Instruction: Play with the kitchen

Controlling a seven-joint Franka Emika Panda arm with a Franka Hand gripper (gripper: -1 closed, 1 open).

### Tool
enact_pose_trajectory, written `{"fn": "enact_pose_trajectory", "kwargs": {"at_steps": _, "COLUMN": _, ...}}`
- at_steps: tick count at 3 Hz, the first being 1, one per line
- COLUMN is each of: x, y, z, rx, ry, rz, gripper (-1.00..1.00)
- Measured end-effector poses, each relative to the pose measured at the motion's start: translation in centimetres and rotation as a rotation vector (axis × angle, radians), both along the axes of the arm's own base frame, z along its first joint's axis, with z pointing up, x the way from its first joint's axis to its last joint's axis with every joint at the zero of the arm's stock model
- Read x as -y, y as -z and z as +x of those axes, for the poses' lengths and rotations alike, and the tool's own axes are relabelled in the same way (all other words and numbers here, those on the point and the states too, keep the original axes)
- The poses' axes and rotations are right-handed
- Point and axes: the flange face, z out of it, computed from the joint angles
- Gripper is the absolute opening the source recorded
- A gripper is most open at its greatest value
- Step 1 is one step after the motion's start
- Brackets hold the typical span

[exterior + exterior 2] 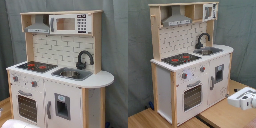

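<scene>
At the centre of both exterior views stands the kitchen (57, 70) (190, 62), a tall white and light-wood toy unit set against a grey curtain (116, 45).

In the second exterior view a white boxy piece of the arm, likely the gripper (244, 97), pokes in at 4 o'clock and is cut off by the frame edge. I cannot tell whether its claw is spread or pressed together. It sits close to the kitchen's right side, with at most a thin strip of wooden tabletop (223, 115) between them.

In the first exterior view a pale rounded shape (17, 124) shows at 7 o'clock, too cropped to name.

On the counter, the black-red stovetop (37, 66) (180, 59) lies beside the sink (72, 74) (210, 50) with its curved black faucet (84, 59) (202, 40). Above hang the grey hood (38, 25) (177, 19) and the small microwave (69, 23) (208, 11). The oven door (27, 106) (192, 95) looks closed. The kitchen's foot is cropped in the first exterior view.
</scene>
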Motion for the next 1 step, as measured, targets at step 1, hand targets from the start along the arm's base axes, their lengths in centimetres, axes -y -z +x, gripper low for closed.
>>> {"fn": "enact_pose_trajectory", "kwargs": {"at_steps": 1, "x": -2.08, "y": 1.3, "z": 0.58, "rx": -0.004, "ry": 0.005, "rz": 0.003, "gripper": 1.0}}
